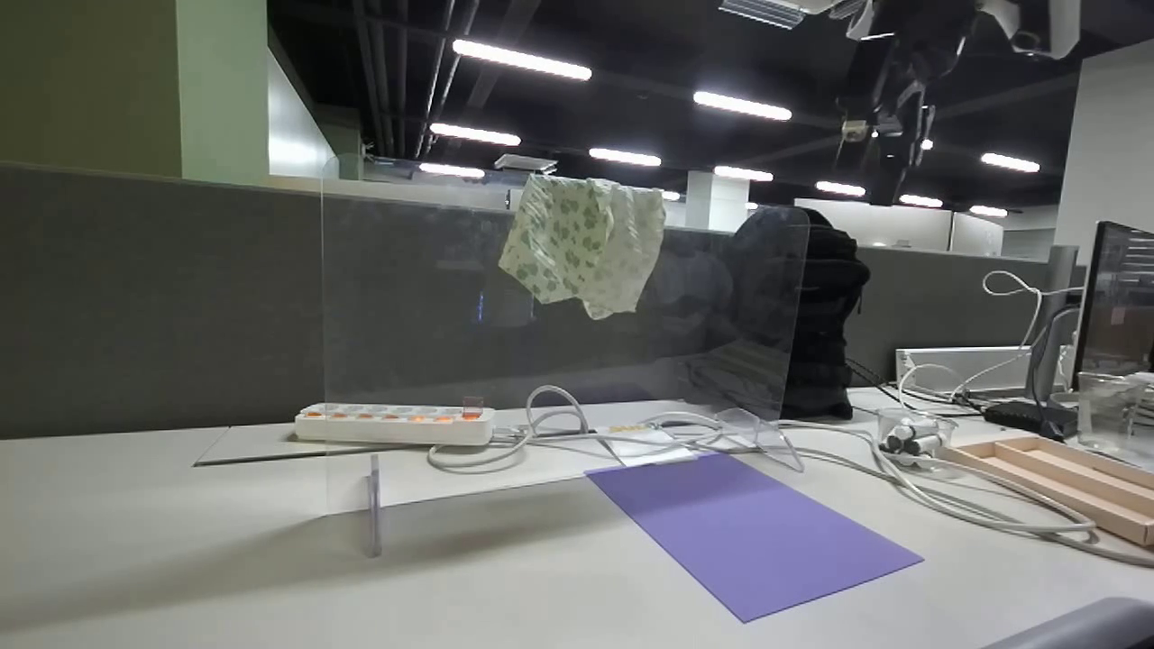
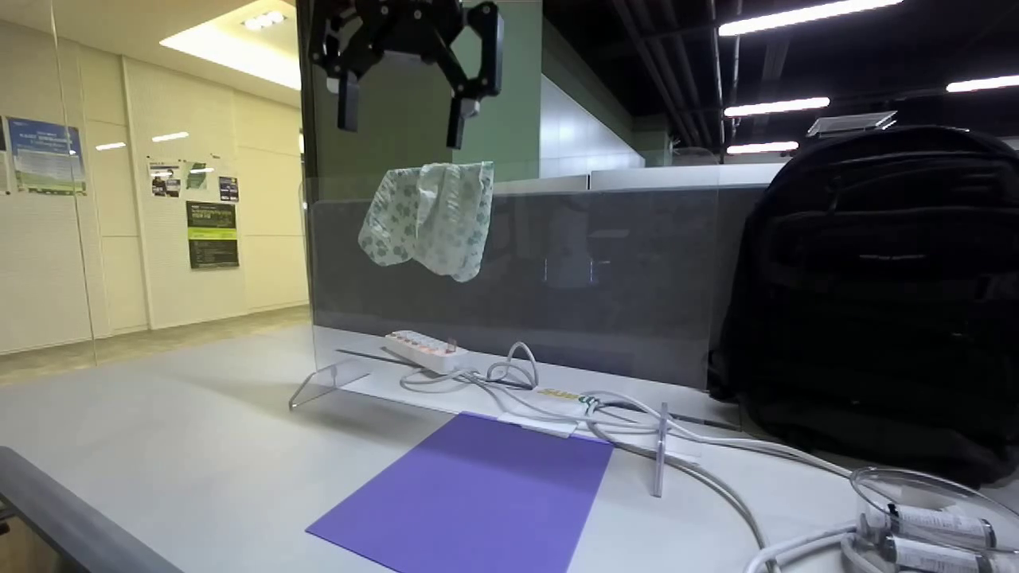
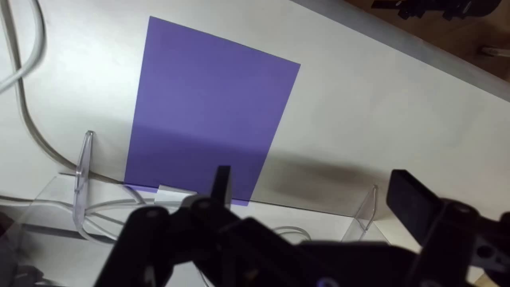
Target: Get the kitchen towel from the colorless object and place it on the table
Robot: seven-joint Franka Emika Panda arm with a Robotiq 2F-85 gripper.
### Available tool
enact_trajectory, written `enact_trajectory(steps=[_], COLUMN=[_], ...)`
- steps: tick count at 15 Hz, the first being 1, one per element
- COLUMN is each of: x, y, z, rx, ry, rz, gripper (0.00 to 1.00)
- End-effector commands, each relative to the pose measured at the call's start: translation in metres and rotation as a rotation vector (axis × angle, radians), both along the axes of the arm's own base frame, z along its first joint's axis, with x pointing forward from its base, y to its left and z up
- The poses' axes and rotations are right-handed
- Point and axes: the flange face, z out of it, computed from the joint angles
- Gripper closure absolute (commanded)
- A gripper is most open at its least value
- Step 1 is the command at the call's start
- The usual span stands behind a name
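Exterior views: towel (image 1: pixel 581 242) over panel (image 1: pixel 550 361)

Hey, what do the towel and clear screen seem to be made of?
The towel looks like thin cloth, perhaps coated: soft folds, shiny streaks. The screen looks like glossy clear plastic, possibly glass: the partition shows through, with faint reflections.

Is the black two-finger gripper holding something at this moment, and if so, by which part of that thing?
Nothing is held: the gripper stands open, and the pale, green-patterned towel hangs over the clear upright panel.
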Motion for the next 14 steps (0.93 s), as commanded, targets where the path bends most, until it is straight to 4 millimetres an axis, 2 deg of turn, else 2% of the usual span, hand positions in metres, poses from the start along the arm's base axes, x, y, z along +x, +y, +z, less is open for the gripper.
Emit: enact_trajectory(steps=[1,4,5,7,9,10,14], x=[0.021,0.039,0.033,0.04,0.041,0.035,0.049], y=[0.03,0.064,0.05,0.065,0.066,0.064,0.079], z=[-0.007,-0.009,-0.008,-0.01,-0.011,-0.017,-0.018], rx=[-0.036,-0.075,-0.066,-0.081,-0.085,-0.13,-0.143], ry=[-0.059,-0.166,-0.11,-0.142,-0.147,-0.082,-0.262], rz=[0.104,0.182,0.148,0.176,0.182,0.175,0.253], gripper=[0.0,0.0,0.0,0.0,0.0,0.0,0.0])
